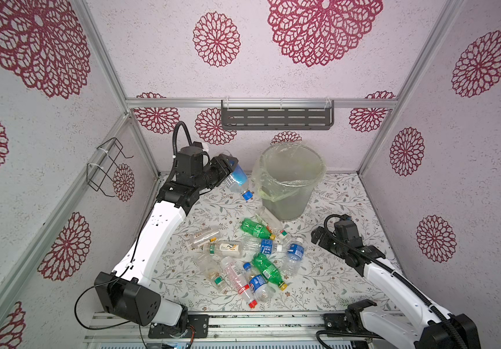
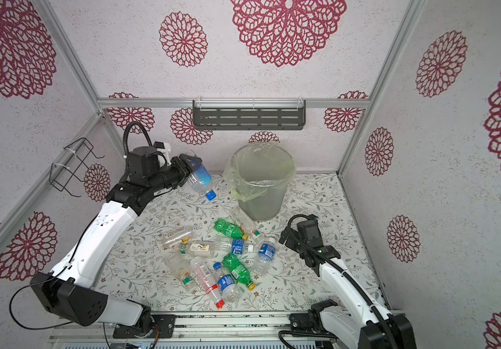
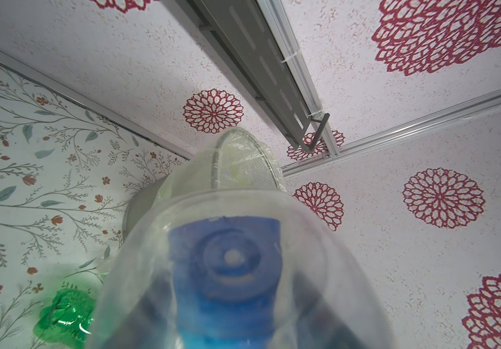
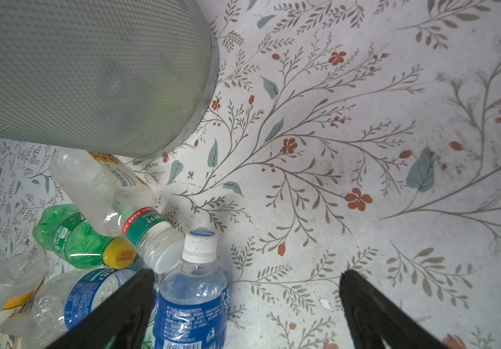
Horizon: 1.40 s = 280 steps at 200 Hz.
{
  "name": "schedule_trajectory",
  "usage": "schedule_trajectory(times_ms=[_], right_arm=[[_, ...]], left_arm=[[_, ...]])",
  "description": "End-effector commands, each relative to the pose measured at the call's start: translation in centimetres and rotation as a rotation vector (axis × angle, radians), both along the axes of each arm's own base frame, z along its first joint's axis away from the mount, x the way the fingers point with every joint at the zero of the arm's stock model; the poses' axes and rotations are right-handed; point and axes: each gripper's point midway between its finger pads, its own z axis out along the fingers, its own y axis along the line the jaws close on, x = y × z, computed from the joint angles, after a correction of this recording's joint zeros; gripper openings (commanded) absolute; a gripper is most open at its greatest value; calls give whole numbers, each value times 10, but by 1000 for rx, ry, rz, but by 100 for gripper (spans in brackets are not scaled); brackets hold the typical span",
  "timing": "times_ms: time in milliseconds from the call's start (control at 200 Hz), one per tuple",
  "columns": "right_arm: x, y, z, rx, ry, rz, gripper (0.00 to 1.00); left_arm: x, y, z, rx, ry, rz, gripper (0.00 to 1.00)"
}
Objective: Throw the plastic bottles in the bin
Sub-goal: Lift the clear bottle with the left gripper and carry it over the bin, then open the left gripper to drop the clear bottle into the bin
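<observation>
My left gripper (image 1: 227,169) is shut on a clear plastic bottle (image 1: 238,180) (image 2: 202,178) with a blue label and a blue cap. It holds the bottle in the air, cap tilted down, just left of the bin (image 1: 288,202) (image 2: 260,201). The bin is grey wire mesh with a yellowish bag and stands upright. In the left wrist view the held bottle (image 3: 228,272) fills the foreground, with the bin's rim (image 3: 243,142) beyond it. Several bottles (image 1: 243,256) lie in a pile on the table, two of them green (image 1: 256,228). My right gripper (image 1: 317,237) (image 4: 247,273) is open, low beside a blue-labelled bottle (image 4: 193,302).
A dark slotted shelf (image 1: 277,117) hangs on the back wall above the bin. A black wire rack (image 1: 107,166) is fixed to the left wall near my left arm. Aluminium frame posts and patterned walls close in the floral table (image 1: 349,272) on three sides.
</observation>
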Motion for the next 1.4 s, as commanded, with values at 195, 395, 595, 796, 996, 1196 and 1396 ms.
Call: schedule_trajectory(times_ms=[195, 395, 595, 796, 996, 1196, 1396], right_arm=[[1, -2, 5, 19, -26, -22, 99], [-3, -3, 8, 13, -22, -21, 99], [-6, -4, 16, 25, -40, -21, 99], [-8, -6, 18, 25, -63, -27, 99], [-3, -5, 18, 30, -73, -27, 99], [-1, -1, 16, 46, -58, -24, 99], [-5, -3, 14, 46, -41, -36, 99]], left_arm=[[22, -39, 32, 23, -84, -20, 62], [67, -85, 51, -19, -155, 16, 64], [104, -154, 55, -27, -198, -81, 97], [69, -148, 117, -42, -346, -81, 97], [28, -103, 150, 8, -422, 3, 97], [11, -88, 143, 69, -429, -19, 97], [5, -63, 123, 86, -390, -4, 97]])
